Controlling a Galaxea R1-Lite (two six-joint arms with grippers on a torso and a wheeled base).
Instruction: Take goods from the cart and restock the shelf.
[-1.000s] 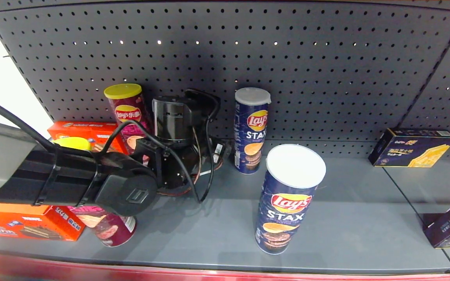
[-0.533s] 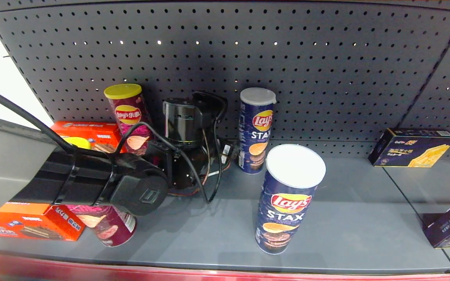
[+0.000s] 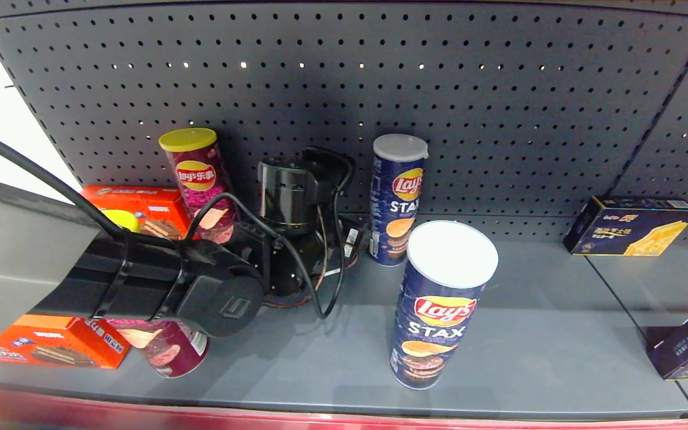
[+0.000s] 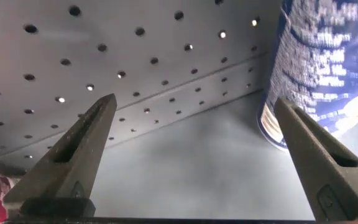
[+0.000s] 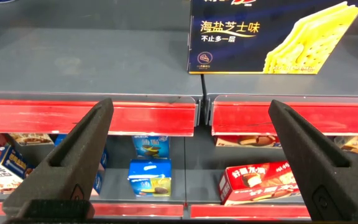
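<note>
Two tall blue chip cans stand on the grey shelf [image 3: 535,352]: one near the front [image 3: 439,304], one by the pegboard back wall [image 3: 398,203]. My left arm [image 3: 159,280] lies across the shelf's left half, its wrist just left of the back can. In the left wrist view my left gripper [image 4: 194,99] is open and holds nothing, facing the pegboard, with the blue can [image 4: 328,68] just beside one finger. My right gripper [image 5: 190,102] is open and empty, facing lower shelves with red front edges.
A maroon can with a yellow lid [image 3: 197,173] stands at the back left, another maroon can [image 3: 171,352] under my left arm. Orange boxes [image 3: 141,206] [image 3: 57,346] lie at the left, navy boxes [image 3: 630,227] [image 3: 687,343] at the right. A navy and yellow biscuit box [image 5: 263,37] fronts the right gripper.
My left arm has swung to the right along the shelf, and the back blue can has shifted right with it. The front can has stayed put.
</note>
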